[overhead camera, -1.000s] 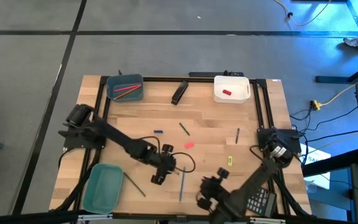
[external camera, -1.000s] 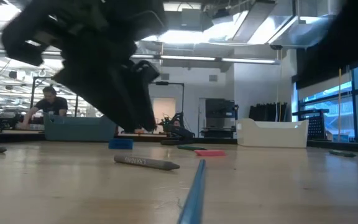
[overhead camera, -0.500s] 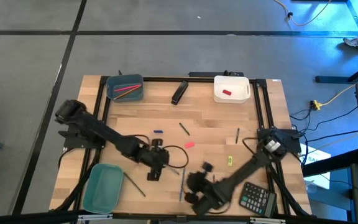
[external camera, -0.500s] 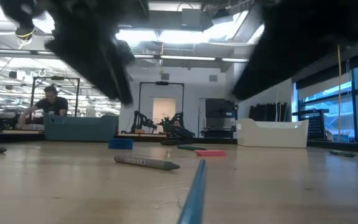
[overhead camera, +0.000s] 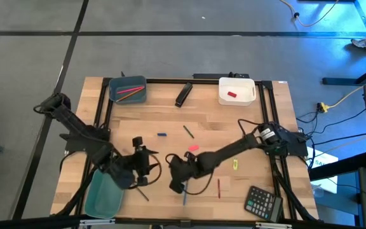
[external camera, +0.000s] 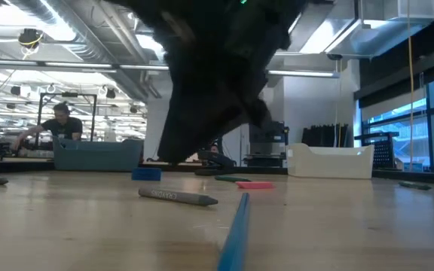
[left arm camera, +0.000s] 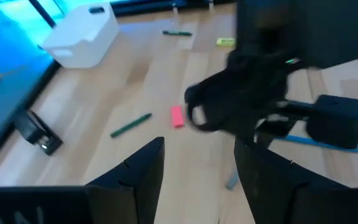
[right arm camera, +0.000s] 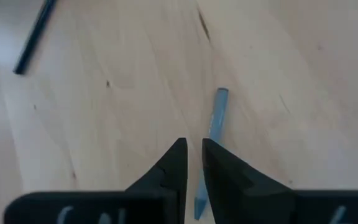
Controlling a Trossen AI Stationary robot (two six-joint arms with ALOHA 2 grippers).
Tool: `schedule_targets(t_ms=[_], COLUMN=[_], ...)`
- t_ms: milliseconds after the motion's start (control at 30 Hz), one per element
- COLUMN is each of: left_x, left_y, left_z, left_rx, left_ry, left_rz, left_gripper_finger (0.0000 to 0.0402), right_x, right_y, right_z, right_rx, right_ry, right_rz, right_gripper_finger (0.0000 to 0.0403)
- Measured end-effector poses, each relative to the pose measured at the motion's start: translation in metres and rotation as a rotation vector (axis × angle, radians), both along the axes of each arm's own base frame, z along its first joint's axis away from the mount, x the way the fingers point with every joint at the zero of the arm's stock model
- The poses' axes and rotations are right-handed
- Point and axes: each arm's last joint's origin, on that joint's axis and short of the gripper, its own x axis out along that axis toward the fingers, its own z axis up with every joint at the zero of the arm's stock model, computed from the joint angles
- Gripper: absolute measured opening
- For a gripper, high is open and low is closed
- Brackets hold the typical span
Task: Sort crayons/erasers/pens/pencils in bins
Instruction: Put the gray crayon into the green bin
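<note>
While my right gripper (right arm camera: 191,163) hangs low over the grey crayon (right arm camera: 209,142), its fingers stand nearly together with only a slit between them, and nothing is in them. The crayon lies flat on the table (overhead camera: 215,124), at the front middle, its near end running under my fingertips in the wrist view. From above, the right gripper (overhead camera: 178,179) sits right at the crayon's (overhead camera: 185,198) upper end.

How will it handle? I judge it light, stiff and thin, round or faceted, so it may roll or pivot if I nip it near the tip. Better to take it across the shaft toward the middle, fingers square to its length, pressed down close to the wood. The slit looks too narrow as it stands; I'd open wider first.

My left gripper (overhead camera: 146,164), fingers about half open and empty, waits just beside the teal bin (overhead camera: 105,193) at the front left. The blue-grey bin (overhead camera: 127,90) at the back left already has pink-red sticks in it, so I reckon that's the crayon's home. A long carry: a loose grip could let it swing.
</note>
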Motion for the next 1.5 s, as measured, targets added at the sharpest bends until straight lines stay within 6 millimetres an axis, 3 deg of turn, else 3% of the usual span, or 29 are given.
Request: schedule_targets(t_ms=[233,433,600,767,1067,1367,1500], left_x=[-0.006,-0.006,-0.006,-0.005,-0.005,-0.006,-0.006], left_y=[-0.007,-0.007,-0.007,-0.007,-0.007,-0.007,-0.007], left_z=[0.000,0.000,0.000,0.000,0.001,0.000,0.000], left_rx=[0.007,-0.008,-0.005,-0.005,-0.006,0.002,0.003], left_ry=[-0.009,-0.014,-0.020,-0.021,-0.023,-0.015,-0.013], left_rz=[-0.022,-0.013,-0.007,-0.006,-0.006,-0.007,-0.007], left_gripper_finger=[0.0187,0.0187,0.0187,0.0187,0.0187,0.0187,0.0187], right_x=[-0.003,-0.004,-0.001,0.010,0.022,0.023,0.024], right_y=[-0.008,-0.008,-0.007,-0.005,0.000,0.007,0.007], right_z=[-0.005,-0.005,0.020,0.039,0.009,0.008,-0.002], right_rx=[0.031,0.021,-0.012,-0.091,-0.128,-0.099,-0.110], right_ry=[0.095,0.151,0.196,0.234,0.305,0.284,0.307], right_rz=[0.026,0.057,0.062,0.049,0.049,0.069,0.073], right_gripper_finger=[0.0059,0.0114,0.0160,0.0166,0.0166,0.0166,0.0166])
